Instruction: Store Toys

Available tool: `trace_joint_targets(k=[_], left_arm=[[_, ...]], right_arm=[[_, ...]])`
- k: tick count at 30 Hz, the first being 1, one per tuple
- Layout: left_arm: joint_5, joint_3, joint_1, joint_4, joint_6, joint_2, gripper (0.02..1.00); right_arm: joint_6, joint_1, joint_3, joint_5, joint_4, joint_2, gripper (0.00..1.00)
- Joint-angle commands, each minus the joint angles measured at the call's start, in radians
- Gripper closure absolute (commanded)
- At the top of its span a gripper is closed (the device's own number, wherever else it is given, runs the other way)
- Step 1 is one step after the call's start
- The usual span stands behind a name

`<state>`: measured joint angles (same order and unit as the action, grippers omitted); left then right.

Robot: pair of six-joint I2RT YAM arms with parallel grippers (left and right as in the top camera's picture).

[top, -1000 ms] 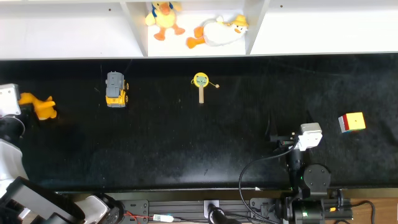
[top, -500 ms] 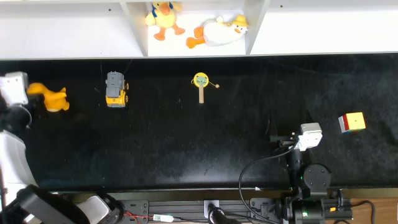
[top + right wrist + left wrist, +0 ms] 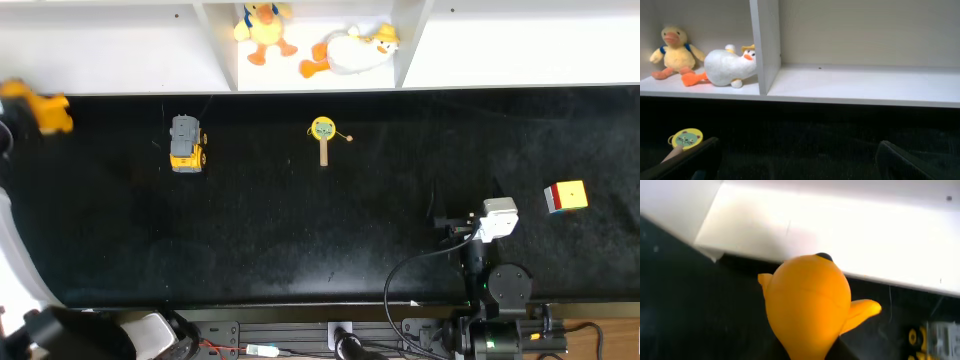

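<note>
- orange toy (image 3: 40, 108) is up off the black table (image 3: 300, 230), at the far left end, right in front of the white shelf (image 3: 110, 50) front edge
- left wrist view: orange toy (image 3: 810, 305) sticks straight out from the camera's own end, its far tip just short of the shelf lip (image 3: 840, 225); can't tell if it touches
- left gripper (image 3: 8, 118) is clamped on the toy's near end; its fingers are hidden under the toy body
- toy look: plain bright orange, rounded plump body, small dark spot at the far tip, one short stub on one side and a longer pointed flap on the other
- yellow-grey toy truck (image 3: 186, 143) stands on the table well to the right of the held toy; it also shows at a corner of the left wrist view (image 3: 935, 340)
- round green-yellow rattle (image 3: 323, 135) with a wooden handle lies mid table, near the shelf; it also shows in the right wrist view (image 3: 686, 138)
- coloured cube (image 3: 566, 196) sits on the right side of the table, well apart from the rest
- yellow duck plush (image 3: 263, 25) sits upright in the middle shelf compartment, with a white plush bird (image 3: 352, 50) lying on its side just beside it
- right gripper (image 3: 797, 145) is well above the table on the right side, facing the shelf, fingers spread wide with nothing between them
</note>
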<state>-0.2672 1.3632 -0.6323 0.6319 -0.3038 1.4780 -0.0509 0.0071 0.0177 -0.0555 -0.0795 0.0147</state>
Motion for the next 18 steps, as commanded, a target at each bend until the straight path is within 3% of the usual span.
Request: trace_joint_targets(k=[1,18], left_arm=[[0.055,0.028,0.037,-0.003,0.085,0.035,0.982],[0.085,0.028,0.13,-0.161,0.202,0.105,0.969]], right_arm=[[0.011,0.002,-0.013,-0.003,0.005,-0.01,0.005],[0.011,0.002,-0.013,-0.003,0.005,-0.01,0.005]])
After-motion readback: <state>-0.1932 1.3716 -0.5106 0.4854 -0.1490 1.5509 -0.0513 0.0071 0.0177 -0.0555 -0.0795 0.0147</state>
